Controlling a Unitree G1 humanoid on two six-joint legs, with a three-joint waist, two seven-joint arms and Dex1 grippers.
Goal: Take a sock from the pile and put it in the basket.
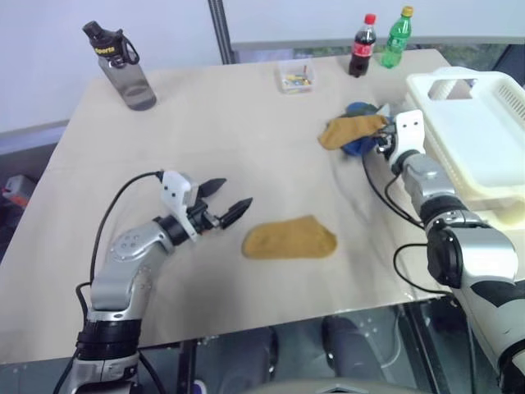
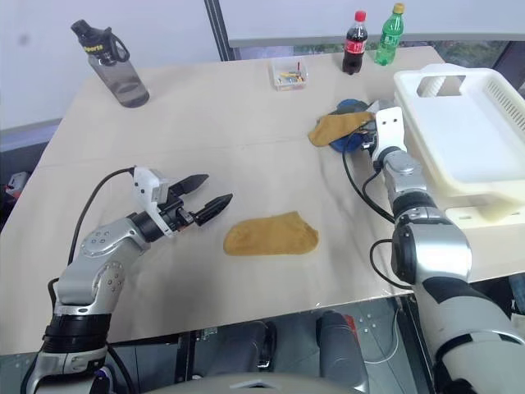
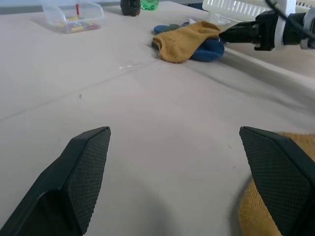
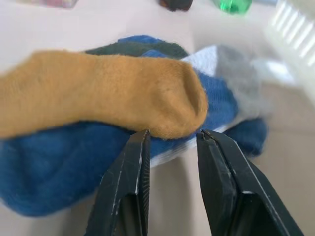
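Head view: the pile (image 1: 354, 130) lies just beside the basket (image 1: 484, 156), on the table (image 1: 246, 148). Left wrist view: the left gripper (image 3: 174, 179) gapes wide, empty. Right wrist view: the right gripper (image 4: 170, 140) sits partly parted at the pile's mustard sock (image 4: 98, 93), pinching nothing.

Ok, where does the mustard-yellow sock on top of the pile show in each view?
Left eye: mustard-yellow sock on the pile, upper right, beside the white slotted plastic basket.
Right eye: upper right.
Left wrist: upper middle.
Right wrist: across the middle.
Shared landmark: the blue sock beneath it.
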